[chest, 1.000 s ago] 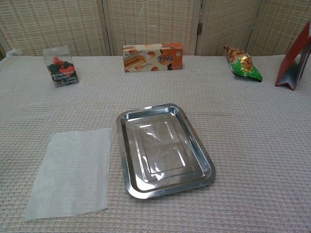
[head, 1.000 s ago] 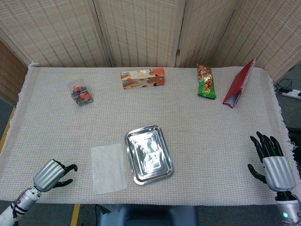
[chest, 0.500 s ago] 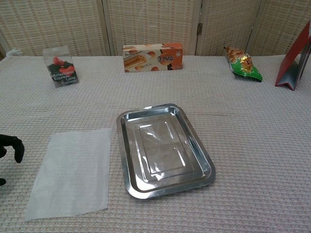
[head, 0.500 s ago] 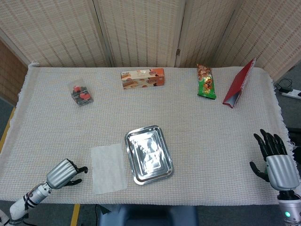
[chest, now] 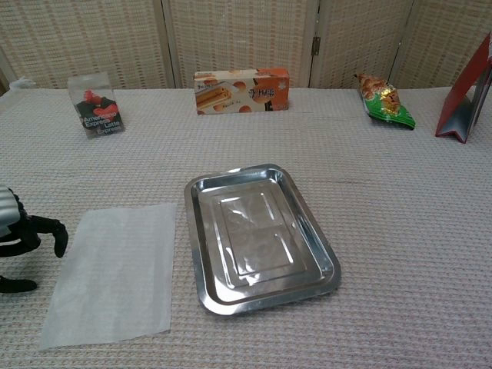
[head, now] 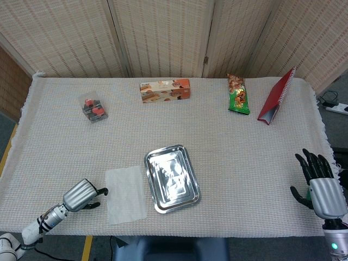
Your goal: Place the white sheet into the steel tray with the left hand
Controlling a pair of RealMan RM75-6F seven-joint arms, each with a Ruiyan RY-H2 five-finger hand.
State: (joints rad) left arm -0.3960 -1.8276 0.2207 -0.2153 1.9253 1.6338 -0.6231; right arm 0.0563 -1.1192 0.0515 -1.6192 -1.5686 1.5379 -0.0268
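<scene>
Left hand (head: pixel 82 196) empty, fingers apart, just left of the sheet (head: pixel 126 194); tray (head: pixel 172 178) beside the sheet's right edge.

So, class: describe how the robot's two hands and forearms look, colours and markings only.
Both hands share a ribbed silver back and black fingers: left hand, right hand. The left forearm is pale with dark bands at the wrist. Below the right hand, a grey wrist carries a small green light.

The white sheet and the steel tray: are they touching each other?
Apart. In the chest view a narrow strip of bare tablecloth runs between the white sheet's right edge and the steel tray's left rim. The head view shows the same gap.
</scene>
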